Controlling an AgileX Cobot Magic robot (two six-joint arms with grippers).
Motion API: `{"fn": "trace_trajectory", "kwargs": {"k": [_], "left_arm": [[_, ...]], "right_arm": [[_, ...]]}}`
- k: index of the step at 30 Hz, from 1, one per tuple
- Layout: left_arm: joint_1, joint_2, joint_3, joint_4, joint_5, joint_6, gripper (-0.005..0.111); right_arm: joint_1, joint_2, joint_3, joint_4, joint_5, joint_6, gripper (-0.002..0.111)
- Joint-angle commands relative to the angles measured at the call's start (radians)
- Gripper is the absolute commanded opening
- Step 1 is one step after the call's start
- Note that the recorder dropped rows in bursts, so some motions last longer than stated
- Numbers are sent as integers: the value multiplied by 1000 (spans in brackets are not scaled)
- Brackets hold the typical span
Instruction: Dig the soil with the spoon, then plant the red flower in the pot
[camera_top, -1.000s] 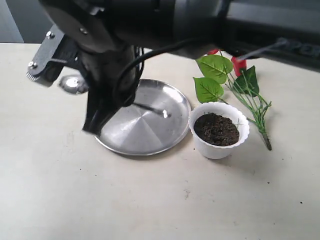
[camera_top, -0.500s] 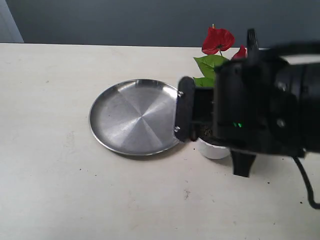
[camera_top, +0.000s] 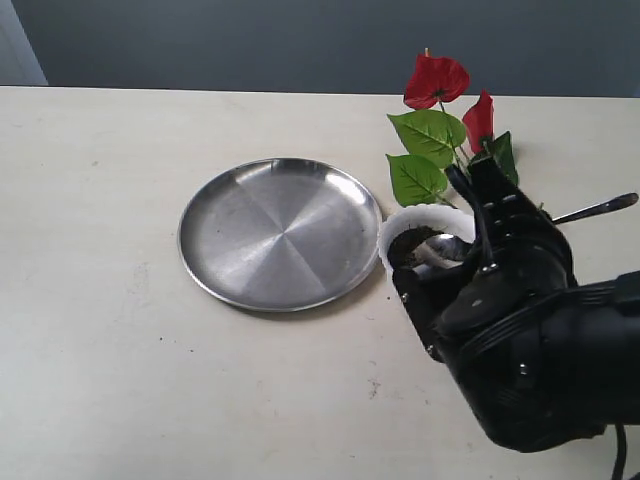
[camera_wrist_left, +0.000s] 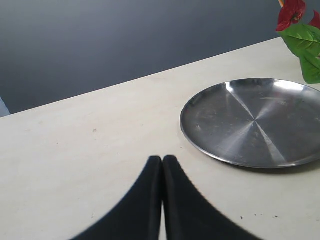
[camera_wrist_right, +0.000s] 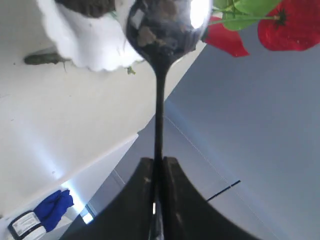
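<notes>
My right gripper (camera_wrist_right: 158, 162) is shut on the handle of the silver spoon (camera_wrist_right: 159, 95). The spoon's bowl carries dark crumbs and sits at the scalloped rim of the white pot (camera_wrist_right: 85, 42), beside the soil (camera_wrist_right: 90, 6). In the exterior view the right gripper (camera_top: 470, 255) covers the near side of the pot (camera_top: 420, 215), and the spoon's handle end (camera_top: 600, 208) sticks out to the right. The red flower (camera_top: 437, 80) lies on the table behind the pot, its stems hidden by the arm. My left gripper (camera_wrist_left: 162, 161) is shut on nothing, high over the table, well to the left of the plate.
A big round steel plate (camera_top: 280, 235) lies left of the pot with nothing on it; the left wrist view shows the plate (camera_wrist_left: 255, 120) too. The bulky right arm (camera_top: 540, 370) fills the lower right. The table's far edge runs along the dark wall.
The right arm has moved away from the plate and the spoon is gone from the plate. The right arm has come in over the pot and now holds the spoon at its rim.
</notes>
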Motion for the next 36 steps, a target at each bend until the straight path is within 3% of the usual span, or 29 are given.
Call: {"fn": "trace_trajectory", "kwargs": {"k": [1,8,14,18,25,31,36], "left_arm": [[-4,-1,-4,-2,-12,-1,0],[-4,-1,-4,-2,-12,-1,0],[-4,-1,-4,-2,-12,-1,0],[-4,-1,-4,-2,-12,-1,0],[-4,-1,-4,-2,-12,-1,0],[-4,-1,-4,-2,-12,-1,0],[-4,-1,-4,-2,-12,-1,0]], "right_arm": [[-4,60,2,-40,-12,-8,-1],[-4,36,-91,3,43,35,-1],[-4,54,-93,194,-9,-39,-1],[-15,99,-93,115,43,10,-1],[-130,114,-93,78,43,55,-1],[-110,22,-93,70,43,72,-1],[-101,-9,-93,186,43,68,-1]]}}
